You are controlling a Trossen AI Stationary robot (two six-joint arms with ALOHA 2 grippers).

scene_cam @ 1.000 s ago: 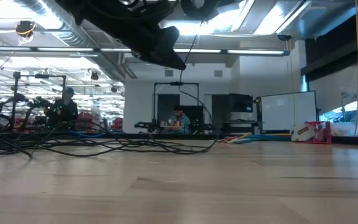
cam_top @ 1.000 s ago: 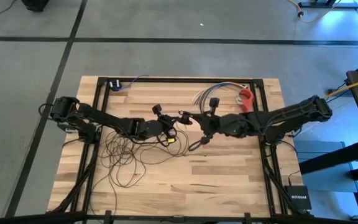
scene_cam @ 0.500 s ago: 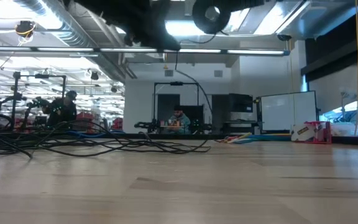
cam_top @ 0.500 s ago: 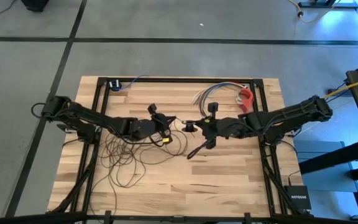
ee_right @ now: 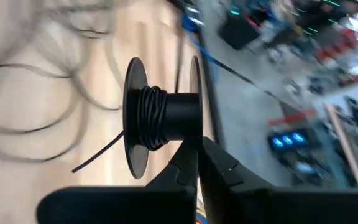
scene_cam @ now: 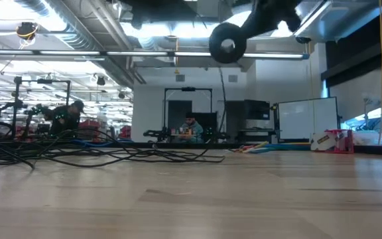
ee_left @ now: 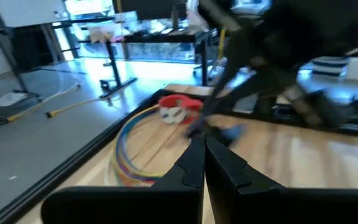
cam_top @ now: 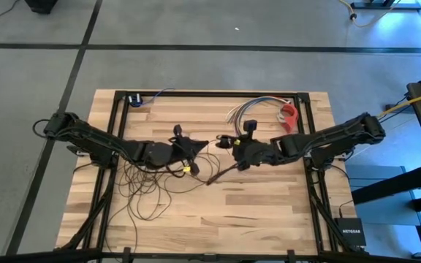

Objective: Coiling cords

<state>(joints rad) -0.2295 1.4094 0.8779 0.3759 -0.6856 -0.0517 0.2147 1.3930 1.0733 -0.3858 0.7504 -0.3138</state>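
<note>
The dark thin cord lies in many loose loops (cam_top: pixel 148 186) on the table's left half and shows low across the low view (scene_cam: pixel 78 156). A few turns of it are wound on a black spool (ee_right: pixel 163 115), held high over the table's middle (scene_cam: pixel 227 43). My right gripper (ee_right: pixel 197 155) is shut on the spool (cam_top: pixel 225 140). My left gripper (cam_top: pixel 198 146) is just left of the spool and is shut (ee_left: pixel 204 155). A thin strand runs from it toward the spool. The cord's round puck end does not show. My left gripper's fingers are closed together with a strand of the cord at them, but the strand is too thin to show between the fingers (ee_left: pixel 191 163). My right gripper pinches the spool between its two fingers at the rim of one flange (ee_right: pixel 195 138), beside the core. The spool is lifted clear of the table, and a free strand (ee_right: pixel 98 155) trails off the wound turns.
A bundle of multicoloured wires (cam_top: pixel 243 109) and a red object (cam_top: pixel 289 113) lie at the far right. A small blue-and-black box (cam_top: pixel 134 98) lies at the far left. A black frame (cam_top: pixel 210 95) runs around the tabletop. A small yellow tag (cam_top: pixel 194 169) sits on my left gripper.
My left gripper has risen. My right gripper has come down with the spool. The spool has come down into the low view and now shows its round face there. The strand hanging below it has shifted.
</note>
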